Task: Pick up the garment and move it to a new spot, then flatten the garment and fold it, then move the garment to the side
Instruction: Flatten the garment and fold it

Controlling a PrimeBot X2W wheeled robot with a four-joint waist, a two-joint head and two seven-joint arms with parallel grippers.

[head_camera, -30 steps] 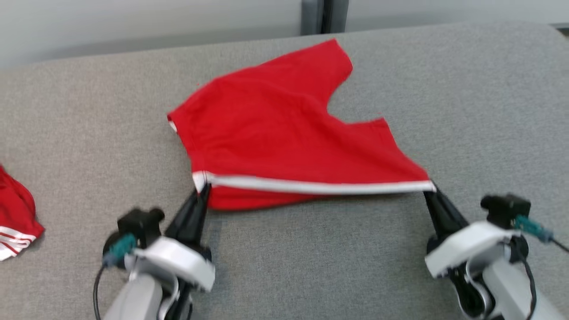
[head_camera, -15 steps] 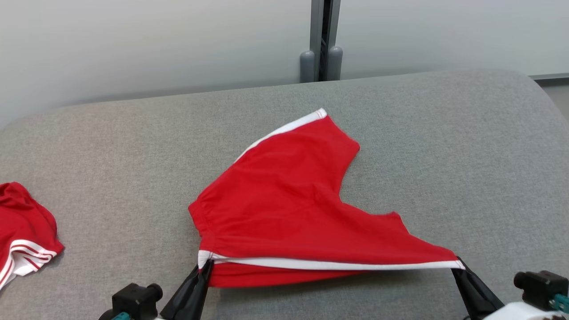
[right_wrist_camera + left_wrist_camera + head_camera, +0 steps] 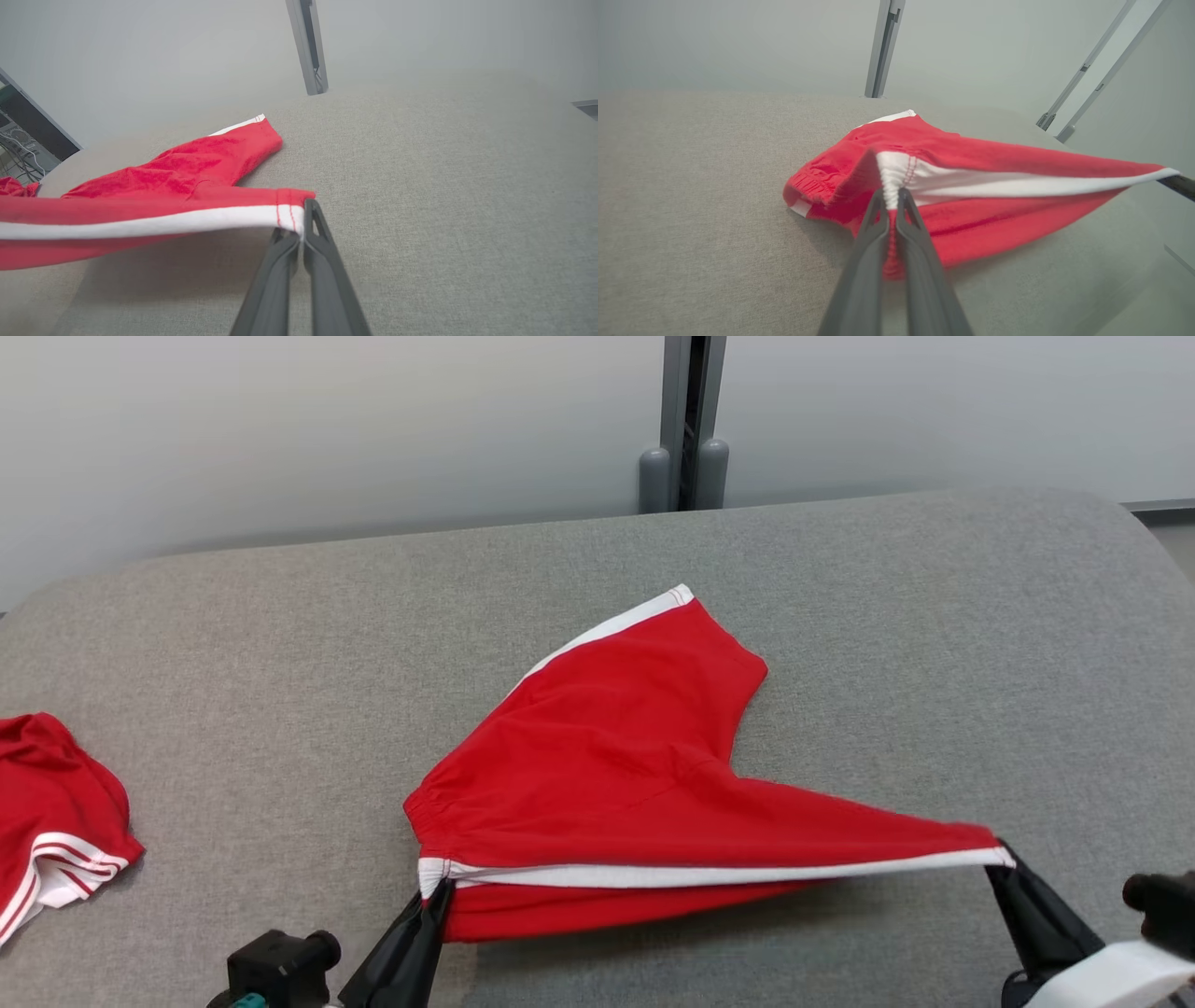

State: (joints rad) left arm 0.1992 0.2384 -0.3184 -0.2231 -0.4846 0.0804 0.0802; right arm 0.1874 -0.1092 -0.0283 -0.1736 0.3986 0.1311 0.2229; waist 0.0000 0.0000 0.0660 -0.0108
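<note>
Shorts (image 3: 616, 775) partly lifted off the table (image 3: 280, 644), left gripper (image 3: 437, 889) and right gripper (image 3: 1000, 852) each clamped on a stripe end

Grey surface (image 3: 934, 644): open passage far and right of the red shorts (image 3: 616, 775), which span the near middle. Second red garment (image 3: 51, 803) at left edge. Grey post (image 3: 674, 411) far, seemingly behind the surface.
</note>
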